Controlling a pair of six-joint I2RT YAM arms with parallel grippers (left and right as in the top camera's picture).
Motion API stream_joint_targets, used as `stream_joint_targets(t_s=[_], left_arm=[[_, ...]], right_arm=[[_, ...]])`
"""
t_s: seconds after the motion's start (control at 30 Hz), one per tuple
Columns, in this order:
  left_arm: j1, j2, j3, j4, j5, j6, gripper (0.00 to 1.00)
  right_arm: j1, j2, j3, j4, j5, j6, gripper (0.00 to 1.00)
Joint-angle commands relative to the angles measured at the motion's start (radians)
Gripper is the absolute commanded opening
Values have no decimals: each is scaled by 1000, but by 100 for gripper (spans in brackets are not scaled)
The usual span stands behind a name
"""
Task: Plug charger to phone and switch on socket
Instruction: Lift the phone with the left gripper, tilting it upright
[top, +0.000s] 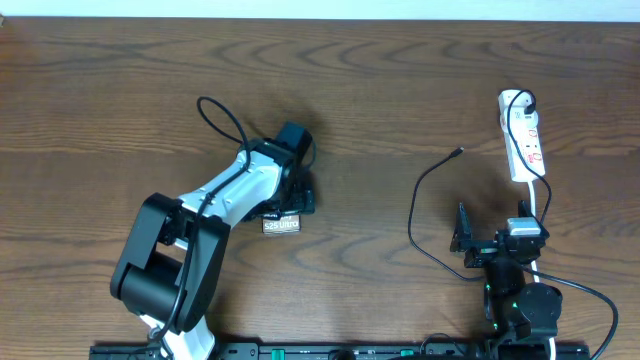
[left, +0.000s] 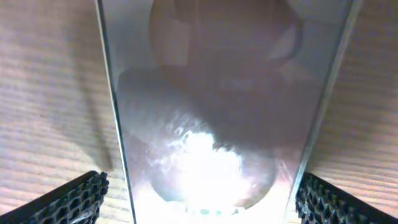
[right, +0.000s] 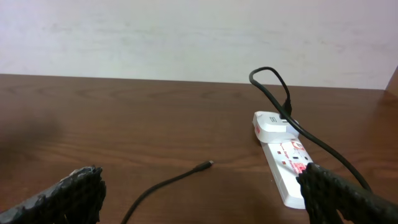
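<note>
Phone (left: 211, 93) fills your left wrist view, flat on the table (top: 400, 60), its shiny face glaring with reflected light. Your left gripper (top: 297, 195) sits right over it, jaws apart and straddling the glass, one on each side. From overhead only the phone's labelled end peeks out from under the arm. Off to the right, the charger (top: 415, 215) loops across the wood. Its small connector (right: 206, 164) lies loose, near the socket (top: 524, 140) but not touching it, and the white plug (top: 522, 101) is seated at the strip's far end. Your right gripper (top: 467, 240) is raised beside the cable, jaws spread wide, holding nothing.
</note>
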Motion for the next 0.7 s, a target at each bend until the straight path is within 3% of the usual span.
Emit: stream_joint_targets(t_s=[0.0, 0.67], left_arm=[[33, 13, 36, -2, 11, 61, 98], [72, 19, 36, 121, 60, 103, 98]], right_arm=[[10, 0, -1, -4, 1, -8, 99], [10, 0, -1, -4, 1, -8, 99]])
